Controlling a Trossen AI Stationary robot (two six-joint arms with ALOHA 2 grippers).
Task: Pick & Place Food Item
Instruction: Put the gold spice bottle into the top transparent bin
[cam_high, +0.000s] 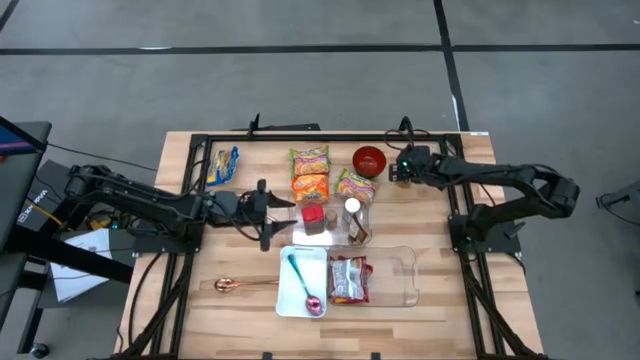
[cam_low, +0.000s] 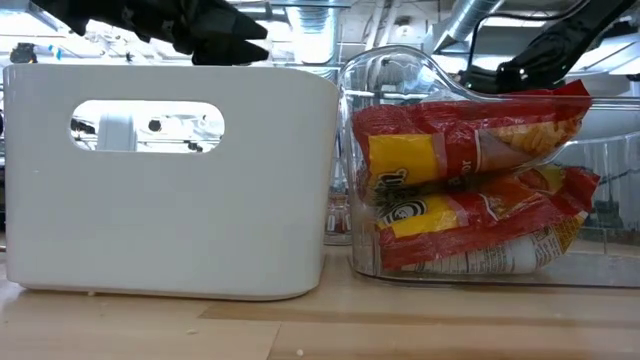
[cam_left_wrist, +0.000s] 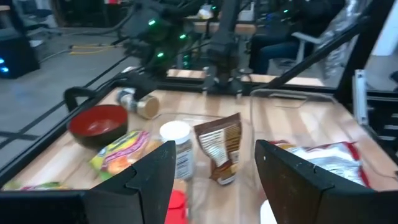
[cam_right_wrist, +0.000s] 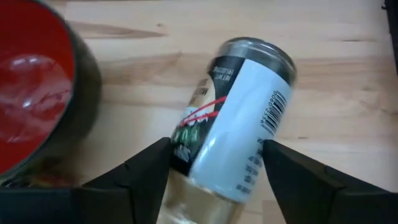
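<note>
A: Table (cam_high: 200, 300) half sorted. Chip bag (cam_high: 349, 279) in clear bin (cam_high: 405, 278) at six o'clock; noodle packs (cam_high: 310, 172) waiting near twelve.

B: Right gripper (cam_right_wrist: 214, 165) at one o'clock, spread around lying jar (cam_right_wrist: 239, 118), beside red bowl (cam_right_wrist: 31, 93). Not pinched yet, seemingly. Left gripper (cam_left_wrist: 211, 171) at nine o'clock, spread, empty.

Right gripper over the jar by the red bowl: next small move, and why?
Probably lower, then close. The right gripper has open fingers straddling the jar, which lies on its side beside the red bowl, not yet visibly clamped. The left gripper waits mid-table.
</note>
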